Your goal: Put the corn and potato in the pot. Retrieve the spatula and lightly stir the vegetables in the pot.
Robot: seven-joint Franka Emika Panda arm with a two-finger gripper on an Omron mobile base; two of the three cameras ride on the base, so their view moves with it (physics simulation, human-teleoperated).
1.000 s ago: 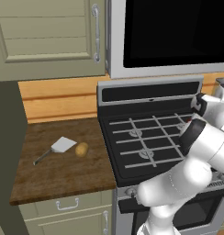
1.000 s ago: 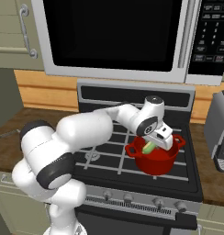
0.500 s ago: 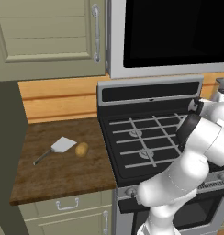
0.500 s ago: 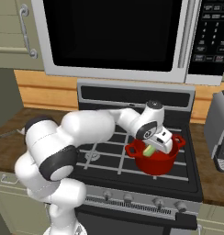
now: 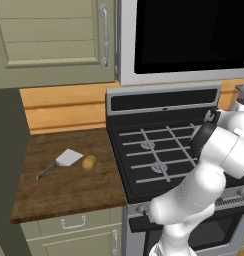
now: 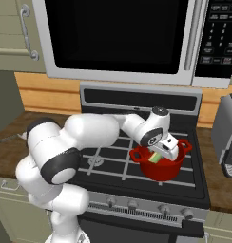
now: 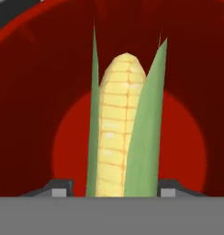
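Counter, left of the stove: the spatula [image 5: 64, 160] lies flat, blade at 2 o'clock from its handle. The potato [image 5: 89, 162] rests just beside the blade, at its 3 o'clock, whether touching cannot be told. Both sit unhandled, so the potato transfer and the stirring are judged not yet done.

Stove [image 5: 159, 155]: the grates nearest the counter are bare in the left base view. In the right base view the pot [image 6: 160, 163] stands on the front right burner, upright, handles at 9 and 3 o'clock.

Gripper [image 6: 166, 148]: positioned over the pot's mouth, angled down into it, evidently so that whatever it carries falls inside the rim.

Corn [image 7: 120, 137]: in the hand view the cob points toward 12 o'clock between its green husk leaves, with the pot's red floor behind it. The finger tips [image 7: 58, 188] stand on either side of the cob's base with a visible gap, not pressing the husk. Judgement: the jaws are partly open and look to be letting go; whether any contact remains cannot be told. In the right base view a pale green piece of corn shows inside the rim beneath the gripper.

Corn placement is judged all but complete.
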